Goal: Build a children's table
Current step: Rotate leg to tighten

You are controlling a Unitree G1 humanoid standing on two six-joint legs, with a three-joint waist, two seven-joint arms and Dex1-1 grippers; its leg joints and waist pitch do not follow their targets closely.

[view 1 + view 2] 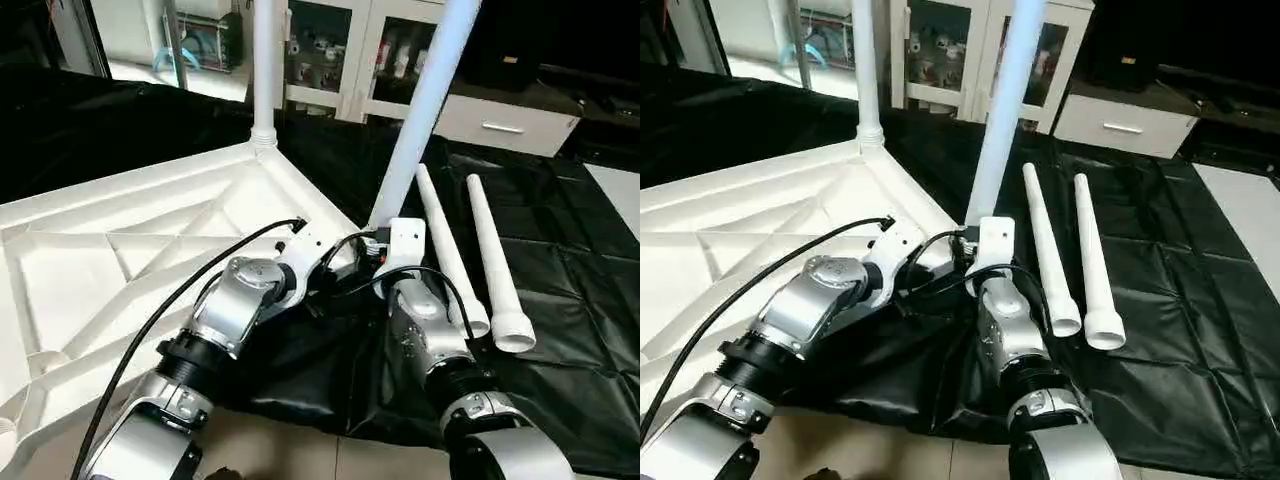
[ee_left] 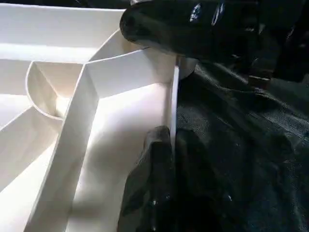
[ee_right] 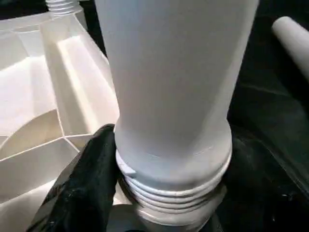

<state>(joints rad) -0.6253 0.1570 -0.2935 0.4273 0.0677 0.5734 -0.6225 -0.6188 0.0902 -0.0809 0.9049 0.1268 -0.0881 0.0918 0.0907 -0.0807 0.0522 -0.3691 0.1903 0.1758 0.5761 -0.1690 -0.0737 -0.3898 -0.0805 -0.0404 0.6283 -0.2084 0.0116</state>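
We hold the right gripper (image 3: 159,193) clamped around the threaded leg (image 1: 425,110) while the closed left gripper (image 2: 166,145) steadies the tabletop (image 1: 130,250) rim, keeping the leg square over the near corner socket.

The two head eyes look forward and down over both forearms at the upturned tabletop (image 1: 130,240), while each wrist camera sits very close at its near corner, where the right one faces the leg (image 3: 174,87).
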